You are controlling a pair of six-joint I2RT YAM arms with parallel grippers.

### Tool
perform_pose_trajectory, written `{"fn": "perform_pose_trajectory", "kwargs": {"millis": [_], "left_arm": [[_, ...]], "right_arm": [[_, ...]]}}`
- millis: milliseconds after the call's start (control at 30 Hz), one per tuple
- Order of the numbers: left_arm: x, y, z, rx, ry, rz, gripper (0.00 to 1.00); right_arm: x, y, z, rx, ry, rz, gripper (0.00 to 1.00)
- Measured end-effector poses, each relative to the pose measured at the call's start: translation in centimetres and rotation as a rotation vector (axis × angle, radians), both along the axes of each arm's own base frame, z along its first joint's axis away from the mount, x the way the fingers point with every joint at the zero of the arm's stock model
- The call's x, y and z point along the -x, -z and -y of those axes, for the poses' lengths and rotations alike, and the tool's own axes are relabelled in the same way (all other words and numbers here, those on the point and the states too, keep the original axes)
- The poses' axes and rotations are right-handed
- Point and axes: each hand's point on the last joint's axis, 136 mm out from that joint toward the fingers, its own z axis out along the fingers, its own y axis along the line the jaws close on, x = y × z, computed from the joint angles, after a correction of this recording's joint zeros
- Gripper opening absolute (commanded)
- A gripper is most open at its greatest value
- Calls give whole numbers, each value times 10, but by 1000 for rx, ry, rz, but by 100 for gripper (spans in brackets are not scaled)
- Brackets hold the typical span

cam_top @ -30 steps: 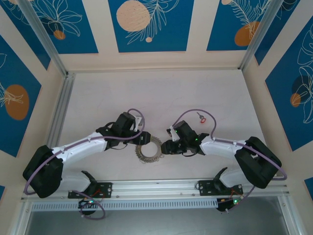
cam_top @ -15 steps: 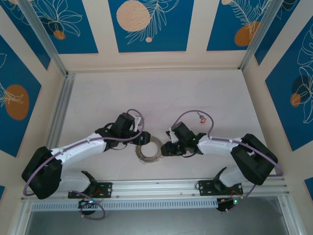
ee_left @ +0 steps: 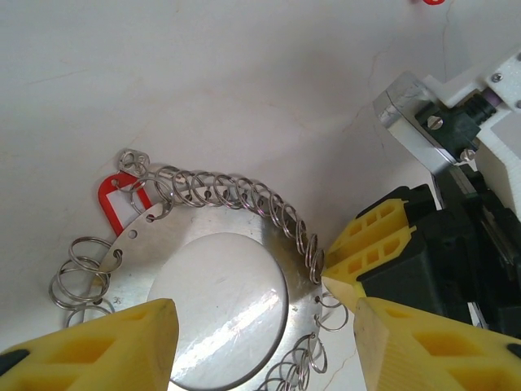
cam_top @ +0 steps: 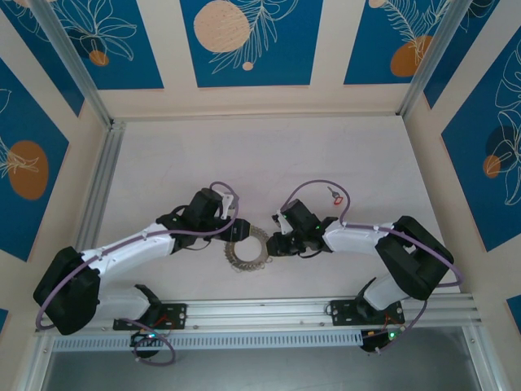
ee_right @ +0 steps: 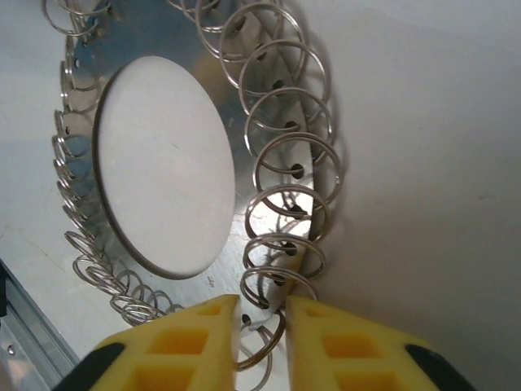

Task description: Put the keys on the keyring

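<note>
The keyring is a flat silvery ring plate lying on the table, its rim holes fringed with small wire split rings. A red tag hangs on its far-left edge. My left gripper is open, one yellow finger on each side of the plate, just above it. My right gripper is nearly closed on the plate's rim, with one small ring caught between its fingers. A separate small red-headed piece lies behind the right arm.
The white table sits in a walled bay, with an aluminium rail along the left and another along the near edge. Both arms meet at the table's middle, close to each other. A purple cable loops over the right wrist.
The right arm's elbow has swung inward and its gripper has crept slightly left toward the keyring. The left arm has shifted a little. The keyring stays where it was.
</note>
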Motion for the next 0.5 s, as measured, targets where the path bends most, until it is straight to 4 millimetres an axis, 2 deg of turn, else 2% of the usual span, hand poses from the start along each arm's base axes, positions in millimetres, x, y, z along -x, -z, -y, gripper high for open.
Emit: {"fn": "perform_pose_trajectory", "kwargs": {"millis": [267,433,500], "left_arm": [[0,0,0,0,0,0,59],[0,0,0,-1,0,0,59],[0,1,0,-1,0,-1,59]], "right_arm": [[1,3,4,35,-2,6,20],[10,0,1,53,-38,12,38],[16,-4,0,53,-57,18,41]]}}
